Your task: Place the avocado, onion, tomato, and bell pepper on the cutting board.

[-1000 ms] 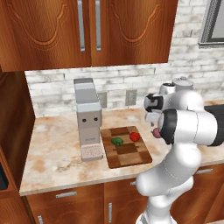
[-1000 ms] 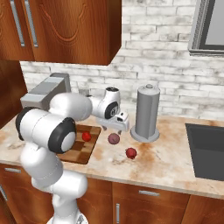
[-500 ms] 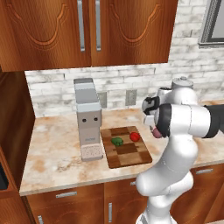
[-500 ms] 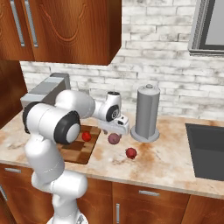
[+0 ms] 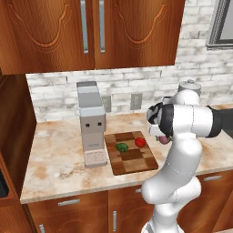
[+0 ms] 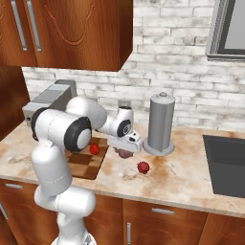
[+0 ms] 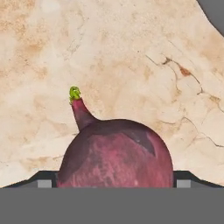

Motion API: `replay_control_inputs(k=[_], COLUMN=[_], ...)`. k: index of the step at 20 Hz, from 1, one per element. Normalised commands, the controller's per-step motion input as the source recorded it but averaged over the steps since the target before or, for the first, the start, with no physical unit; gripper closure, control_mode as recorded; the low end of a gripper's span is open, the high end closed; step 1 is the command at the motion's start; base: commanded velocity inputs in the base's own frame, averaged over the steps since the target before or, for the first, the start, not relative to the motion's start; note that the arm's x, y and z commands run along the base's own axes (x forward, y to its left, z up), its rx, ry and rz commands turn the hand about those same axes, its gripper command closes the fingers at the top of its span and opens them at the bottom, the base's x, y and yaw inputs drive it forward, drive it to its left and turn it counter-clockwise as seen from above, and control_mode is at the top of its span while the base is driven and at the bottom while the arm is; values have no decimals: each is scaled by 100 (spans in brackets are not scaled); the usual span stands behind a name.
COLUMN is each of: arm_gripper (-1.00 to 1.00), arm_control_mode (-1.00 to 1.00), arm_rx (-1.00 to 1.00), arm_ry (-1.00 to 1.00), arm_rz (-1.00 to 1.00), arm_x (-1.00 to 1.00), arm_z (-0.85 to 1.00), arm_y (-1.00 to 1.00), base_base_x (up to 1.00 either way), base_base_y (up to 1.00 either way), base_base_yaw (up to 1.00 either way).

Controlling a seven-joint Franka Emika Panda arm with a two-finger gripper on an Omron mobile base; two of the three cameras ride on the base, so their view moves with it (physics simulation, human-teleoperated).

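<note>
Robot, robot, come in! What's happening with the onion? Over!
Gripper down around the onion, jaws closed on it, touching both sides. Avocado and one red item on the cutting board. Nothing in the way.

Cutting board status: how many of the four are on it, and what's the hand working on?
Two are on the cutting board: the avocado and a red item. In hand: the hand sits around the onion on the counter; grip not confirmed. Left: board the onion, then the other red item.

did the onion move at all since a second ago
No. In the right base view the onion sits on the same countertop spot left of the grey canister, with the gripper around it.
</note>
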Motion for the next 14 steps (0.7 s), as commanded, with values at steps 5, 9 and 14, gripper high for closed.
replay_control_inputs(k=[5, 9, 14], arm_gripper=[100, 100, 100], arm_control_mode=[-100, -100, -100], arm_rx=[0, 3, 2], arm_ry=[-10, -8, -3], arm_rz=[-1, 0, 1], arm_x=[-24, -38, -62], arm_z=[39, 100, 81], arm_y=[7, 42, 60], base_base_x=[0, 0, 0], base_base_y=[0, 0, 0], base_base_yaw=[0, 0, 0])
